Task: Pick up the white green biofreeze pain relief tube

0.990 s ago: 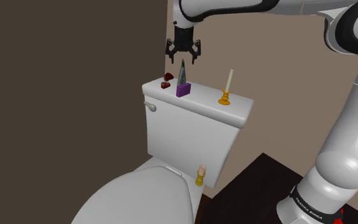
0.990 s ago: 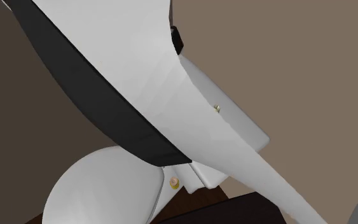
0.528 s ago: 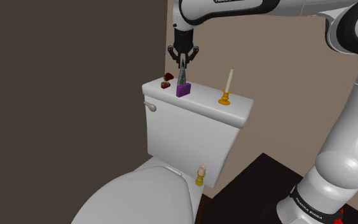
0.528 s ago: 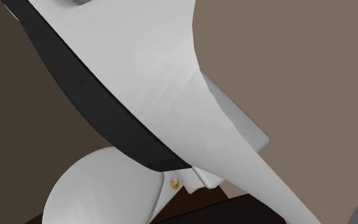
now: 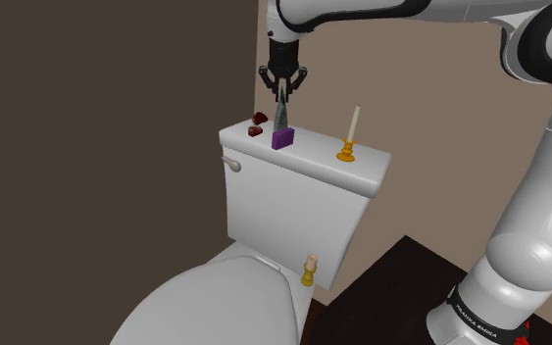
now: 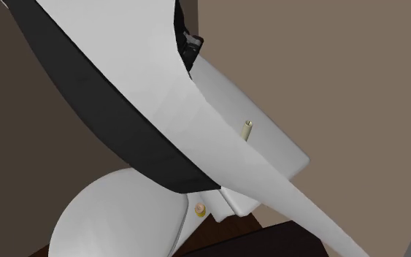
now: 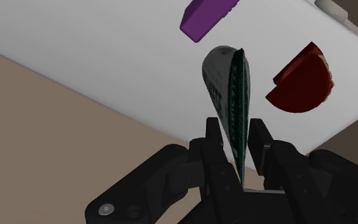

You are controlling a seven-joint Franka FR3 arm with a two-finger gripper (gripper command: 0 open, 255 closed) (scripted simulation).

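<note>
- Shoulder view: the hand [image 5: 283,86] hung over the toilet tank [image 5: 293,201], closed on the top end of the upright grey-green tube [image 5: 281,116]. The tube stood on the tank with a purple block [image 5: 282,139] at its foot, between a dark red piece [image 5: 257,123] and a candlestick [image 5: 348,137].
- Second exterior view: the white arm [image 6: 145,66] with its black band crossed the front, and the candlestick [image 6: 246,130] peeked past it.
- Wrist view: both fingers [image 7: 214,143] clasped the tube [image 7: 225,83] by its flat end.

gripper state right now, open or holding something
gripper: shut on the thin flat end of the grey and dark green tube
</note>
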